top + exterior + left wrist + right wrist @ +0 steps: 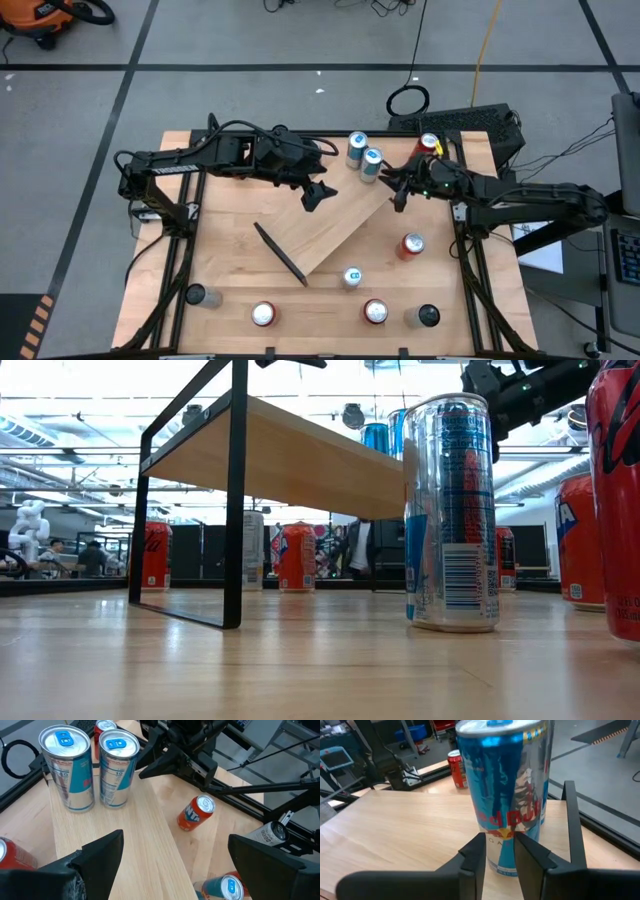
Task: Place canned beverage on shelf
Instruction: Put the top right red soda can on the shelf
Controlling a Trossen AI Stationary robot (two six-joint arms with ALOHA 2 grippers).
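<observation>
The shelf, a light wooden board with a black bracket at each short end, is lying diagonally across the middle of the desk, with one end pointing toward the near left and the other toward the far right. Two blue and silver cans are standing upright side by side on its far end; the low view is showing their tops rising above the board. The right hand is hovering just beside the nearer of these two cans, its fingers drawn almost together with only a narrow gap and nothing between them. The left hand is hanging above the shelf's middle, well apart from the cans, with its fingers spread wide and holding nothing. Off the shelf, an orange can is standing on the desk to the right. Another blue can is standing near the shelf's front edge. Two red cans and two dark cans are lining the near edge. One more red can is standing at the far right corner.
</observation>
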